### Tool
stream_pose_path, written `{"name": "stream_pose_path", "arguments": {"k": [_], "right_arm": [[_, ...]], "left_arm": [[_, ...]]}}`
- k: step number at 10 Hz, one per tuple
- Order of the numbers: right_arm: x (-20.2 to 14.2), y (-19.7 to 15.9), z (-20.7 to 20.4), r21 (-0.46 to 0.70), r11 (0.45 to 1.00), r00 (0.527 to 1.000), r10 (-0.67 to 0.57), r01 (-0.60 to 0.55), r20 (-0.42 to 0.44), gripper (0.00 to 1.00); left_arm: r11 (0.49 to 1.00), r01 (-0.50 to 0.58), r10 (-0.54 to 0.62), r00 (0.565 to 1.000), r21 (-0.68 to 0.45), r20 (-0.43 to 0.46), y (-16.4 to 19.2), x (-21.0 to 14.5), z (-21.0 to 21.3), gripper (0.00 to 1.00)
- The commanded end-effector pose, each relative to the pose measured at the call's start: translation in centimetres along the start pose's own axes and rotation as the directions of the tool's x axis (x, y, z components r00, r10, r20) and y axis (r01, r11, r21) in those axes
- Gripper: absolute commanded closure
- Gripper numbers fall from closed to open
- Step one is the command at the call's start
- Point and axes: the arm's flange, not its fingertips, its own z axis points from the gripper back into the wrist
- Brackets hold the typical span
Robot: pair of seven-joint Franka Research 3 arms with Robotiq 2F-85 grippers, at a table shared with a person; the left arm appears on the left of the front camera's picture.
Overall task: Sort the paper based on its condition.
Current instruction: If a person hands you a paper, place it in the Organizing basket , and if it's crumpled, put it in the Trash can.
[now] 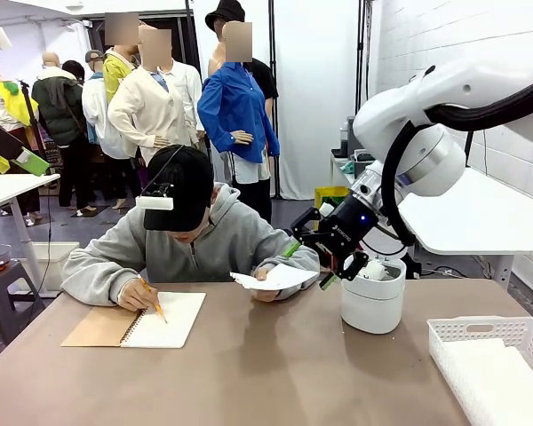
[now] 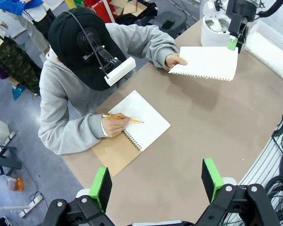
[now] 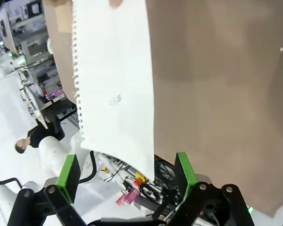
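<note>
Bare table (image 1: 275, 377) middle, notebook (image 1: 171, 318) far left, held paper (image 1: 280, 278) above far centre, white bin (image 1: 371, 311) and basket (image 1: 489, 325) crowding right side

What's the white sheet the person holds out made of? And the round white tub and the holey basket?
The sheet looks like thin matte paper: one edge is ragged with torn holes. The round tub seems smooth plastic with a soft sheen, though that's not certain. The basket looks like hard white plastic: its wall is a moulded grid of holes.
</note>
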Motion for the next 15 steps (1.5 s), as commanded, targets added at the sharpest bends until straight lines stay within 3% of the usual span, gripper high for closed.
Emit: {"name": "stream_pose_path", "arguments": {"k": [1,7,12,13,15], "right_arm": [[1.2,0.3,0.1,0.028,0.997,0.998,-0.066,0.066,-0.017,0.00],[5.1,-2.0,-2.5,0.176,0.972,0.985,-0.138,0.154,-0.099,0.00],[5.5,-2.1,-4.6,0.218,0.958,0.974,-0.153,0.188,-0.167,0.00],[5.3,-2.0,-4.6,0.240,0.959,0.979,-0.115,0.153,-0.168,0.06],[5.2,-2.1,-4.4,0.253,0.956,0.979,-0.107,0.149,-0.173,0.44]], "left_arm": [[1.000,-0.003,0.003,1.000,0.000,0.001,0.1,-0.1,0.0,0.00],[1.000,-0.003,0.003,1.000,0.000,0.001,0.1,-0.1,0.0,0.00],[1.000,-0.003,0.003,1.000,0.000,0.001,0.1,-0.1,0.0,0.00],[1.000,-0.003,0.003,1.000,0.000,0.001,0.1,-0.1,0.0,0.00],[1.000,-0.003,0.003,1.000,0.000,0.001,0.1,-0.1,0.0,0.00]]}}
